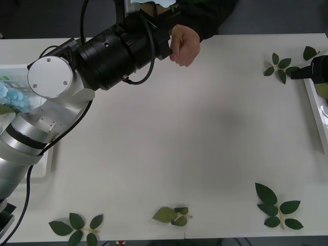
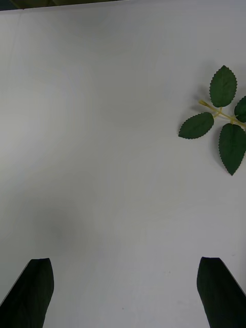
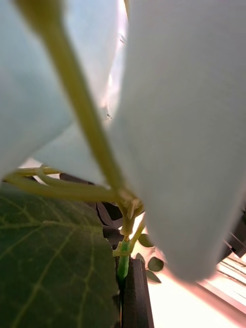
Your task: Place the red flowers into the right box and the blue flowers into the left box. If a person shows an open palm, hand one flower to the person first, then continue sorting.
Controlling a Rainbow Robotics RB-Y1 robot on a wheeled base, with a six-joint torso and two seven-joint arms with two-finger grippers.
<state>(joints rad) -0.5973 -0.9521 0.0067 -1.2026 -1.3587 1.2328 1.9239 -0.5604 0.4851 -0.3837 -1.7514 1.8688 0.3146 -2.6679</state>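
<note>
We see the left gripper [image 3: 128,287] at the table's far edge, pinched on the green stem of a blue flower [image 1: 146,4]; its stem runs straight out from the jaws, pale petals and a big leaf crowding the wrist camera. The person's hand [image 1: 184,45] is just beside the gripper, curled in a fist, so we judge the handover turns on that short gap. The right gripper [image 2: 125,287] hovers spread wide and empty near a leaf sprig [image 2: 220,120] by the right box [image 1: 316,110]; more blue flowers [image 1: 14,97] lie in the left box [image 1: 15,69].
</note>
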